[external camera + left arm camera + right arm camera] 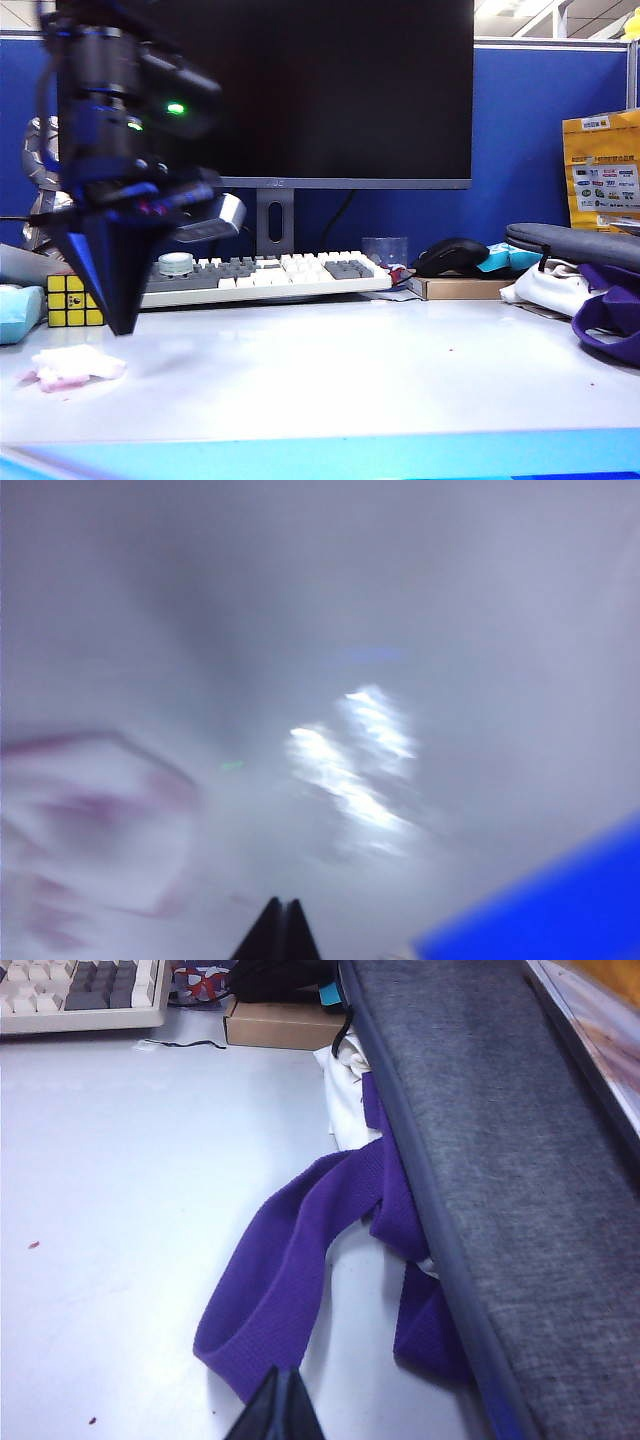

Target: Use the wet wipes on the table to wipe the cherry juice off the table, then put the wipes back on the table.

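The wet wipes [75, 365] lie crumpled and pink-stained on the white table [330, 370] at the front left. My left gripper [122, 326] hangs just above the table, slightly right of and behind the wipes, shut with nothing in it. The blurred left wrist view shows the same: the stained wipes [90, 830] lie off to one side of the shut left gripper [281, 904]. Of the cherry juice only tiny red specks [33, 1245] show. My right gripper [281, 1374] is shut and empty, held nearly level above the table, pointing toward a purple strap [290, 1250]; it is outside the exterior view.
A keyboard [265, 275], a monitor [320, 90] and a Rubik's cube [72, 300] stand behind the left arm. A cardboard box [280, 1025], a white cloth with purple straps [600, 300] and a grey case [500, 1160] crowd the right. The light blue front edge [330, 455] is close.
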